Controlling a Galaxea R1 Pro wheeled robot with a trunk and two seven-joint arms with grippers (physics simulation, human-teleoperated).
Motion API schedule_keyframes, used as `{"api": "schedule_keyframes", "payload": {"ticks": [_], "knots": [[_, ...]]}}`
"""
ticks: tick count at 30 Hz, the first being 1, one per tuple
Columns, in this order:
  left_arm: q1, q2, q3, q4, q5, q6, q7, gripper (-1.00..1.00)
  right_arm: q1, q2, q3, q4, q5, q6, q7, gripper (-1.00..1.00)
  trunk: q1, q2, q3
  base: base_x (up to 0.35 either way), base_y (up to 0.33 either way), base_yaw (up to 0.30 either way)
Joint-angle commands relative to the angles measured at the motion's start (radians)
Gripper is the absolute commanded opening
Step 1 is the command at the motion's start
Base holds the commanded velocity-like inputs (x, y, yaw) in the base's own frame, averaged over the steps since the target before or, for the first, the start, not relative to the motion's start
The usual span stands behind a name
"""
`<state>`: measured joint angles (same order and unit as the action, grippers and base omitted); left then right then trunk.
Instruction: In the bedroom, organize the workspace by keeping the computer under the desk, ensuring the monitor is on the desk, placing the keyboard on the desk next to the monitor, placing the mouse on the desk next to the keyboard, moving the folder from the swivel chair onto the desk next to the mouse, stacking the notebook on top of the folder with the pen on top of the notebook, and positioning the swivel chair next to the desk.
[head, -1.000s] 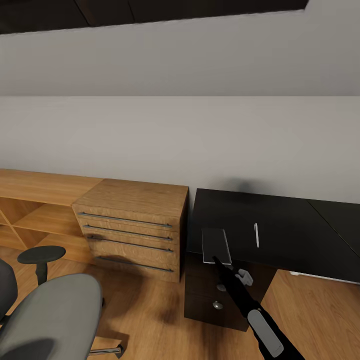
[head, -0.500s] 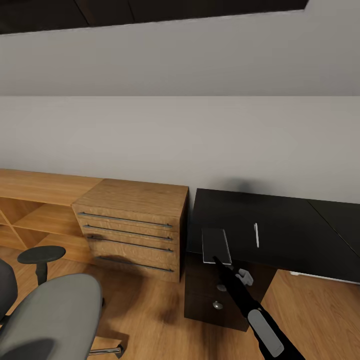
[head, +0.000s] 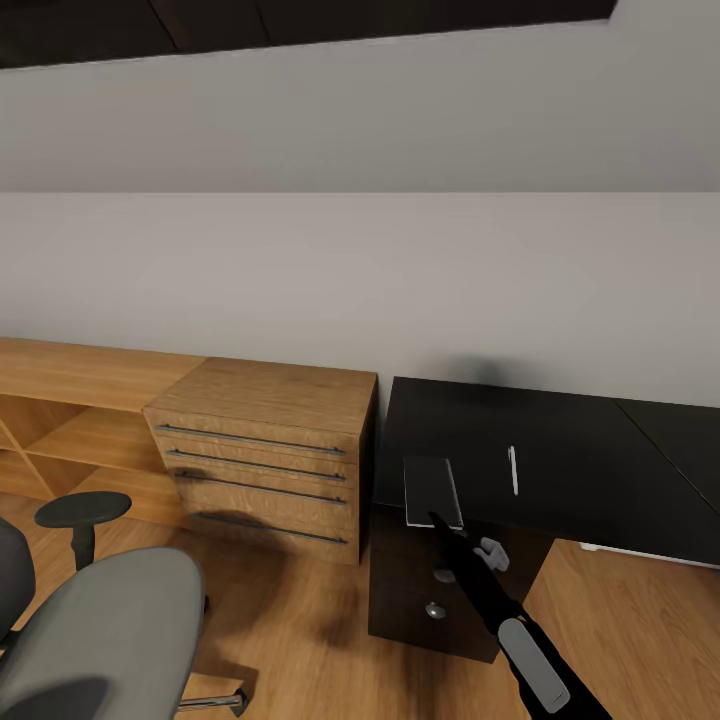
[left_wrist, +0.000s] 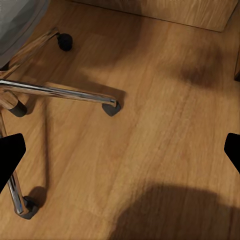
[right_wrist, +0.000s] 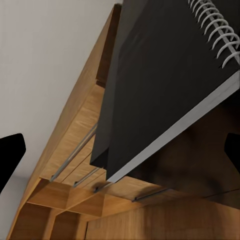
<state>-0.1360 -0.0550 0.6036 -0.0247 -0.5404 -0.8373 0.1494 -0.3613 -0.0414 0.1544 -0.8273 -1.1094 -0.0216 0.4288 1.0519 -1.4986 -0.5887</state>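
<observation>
The grey notebook (head: 432, 490) lies near the left front corner of the black desk (head: 580, 470), its near end over the front edge. The pale pen (head: 513, 470) lies on the desktop to its right. My right gripper (head: 438, 521) sits just below the notebook's near end. In the right wrist view the right gripper (right_wrist: 120, 150) is open, and the spiral-bound notebook (right_wrist: 165, 90) is seen from above, close ahead. The swivel chair (head: 110, 630) stands at lower left with a bare seat. My left gripper (left_wrist: 120, 150) is open above the floor beside the chair's chrome base (left_wrist: 50, 92).
A light wooden drawer cabinet (head: 265, 450) stands against the desk's left side, with open wooden shelves (head: 60, 420) further left. The desk's black drawer pedestal (head: 420, 590) is under the notebook. Wood floor (head: 300, 620) lies between chair and desk.
My right forearm has shifted very slightly to the right and down. Notebook, pen and chair have not moved.
</observation>
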Motion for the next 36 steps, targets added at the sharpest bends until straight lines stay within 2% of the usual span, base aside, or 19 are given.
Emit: {"api": "schedule_keyframes", "payload": {"ticks": [1, 36], "knots": [[0.000, 0.000, 0.002, 0.000, -0.011, -0.002, 0.010, 1.00, -0.001, -0.001, 0.004, 0.000, -0.010, -0.003, 0.002, 1.00, 0.000, 0.000, -0.001, 0.000, 0.000, 0.000], [0.000, 0.000, 0.002, 0.000, -0.010, -0.001, 0.011, 1.00, -0.001, -0.003, -0.001, 0.001, -0.010, -0.001, 0.001, 1.00, 0.000, 0.000, -0.001, 0.024, 0.000, 0.000]]}}
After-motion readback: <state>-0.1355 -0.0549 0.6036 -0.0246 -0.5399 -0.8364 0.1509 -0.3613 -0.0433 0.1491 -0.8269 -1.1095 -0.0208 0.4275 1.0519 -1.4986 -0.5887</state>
